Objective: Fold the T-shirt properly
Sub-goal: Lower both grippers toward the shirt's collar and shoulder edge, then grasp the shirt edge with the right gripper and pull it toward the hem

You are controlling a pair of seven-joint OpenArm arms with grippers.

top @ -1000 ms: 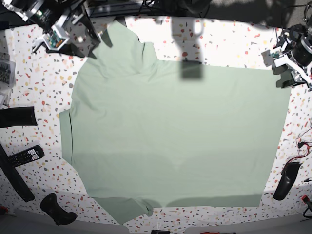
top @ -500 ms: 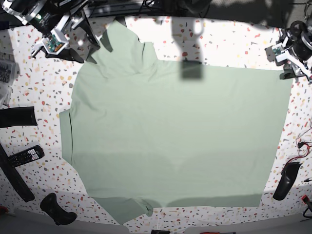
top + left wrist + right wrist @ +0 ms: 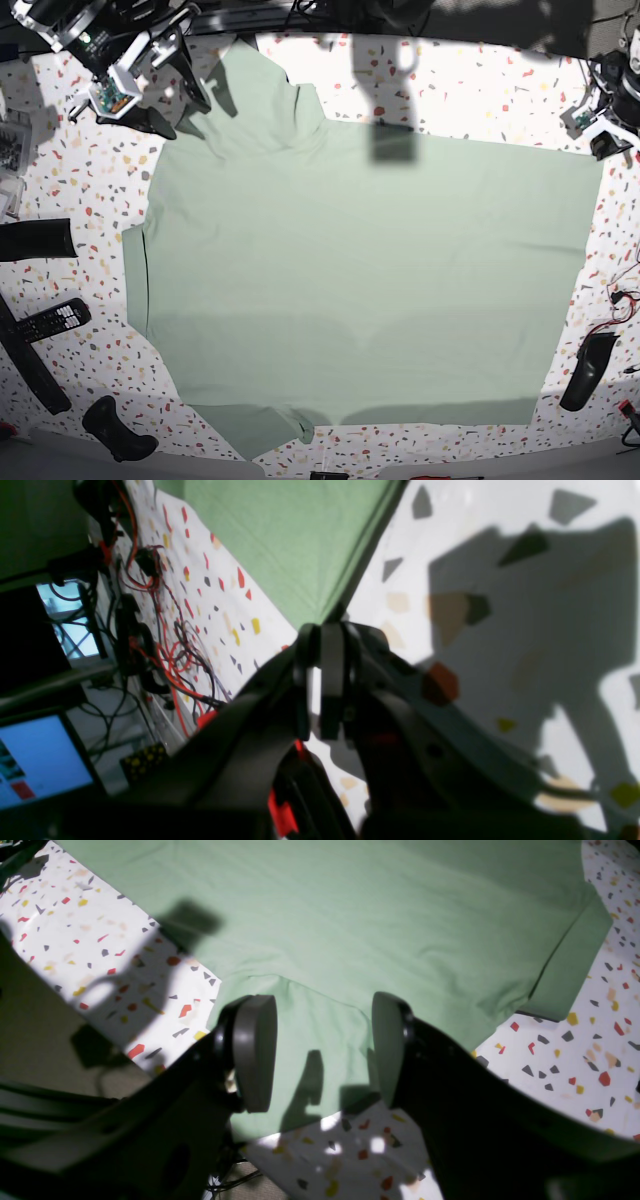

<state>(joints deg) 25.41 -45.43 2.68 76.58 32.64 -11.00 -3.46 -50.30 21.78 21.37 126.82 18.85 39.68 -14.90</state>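
- T-shirt [image 3: 360,280] fabric, pale sage green, lies spread flat over most of the speckled terrazzo table [image 3: 470,85], seen from above in the base view.
- One short sleeve [image 3: 250,90] reaches toward the table's upper-left corner in the base view; the other sleeve [image 3: 255,425] lies at the lower edge.
- The straight hem runs along the right side of the base view, its upper corner [image 3: 320,612] close to the left gripper [image 3: 322,680].
- The left gripper sits at the upper-right corner of the base view, and its fingers are pressed together; in the left wrist view the tips meet just beside that fabric corner, and whether any cloth is caught between them cannot be told.
- The right gripper [image 3: 322,1050] hovers at the upper-left of the base view, over the sleeve there, with its fingers [image 3: 255,1050] spread well apart and nothing between them.
- In the right wrist view the green sleeve edge shows through the gap between the round pads, with bare table just below it.
- A remote control [image 3: 52,320] lies near the left edge of the table, well apart from the shirt.
- Dark gadgets rest nearby: one [image 3: 118,430] at the lower left and another [image 3: 585,370] by the right edge.
- Red and black cables [image 3: 160,650] trail along the table edge in the left wrist view.
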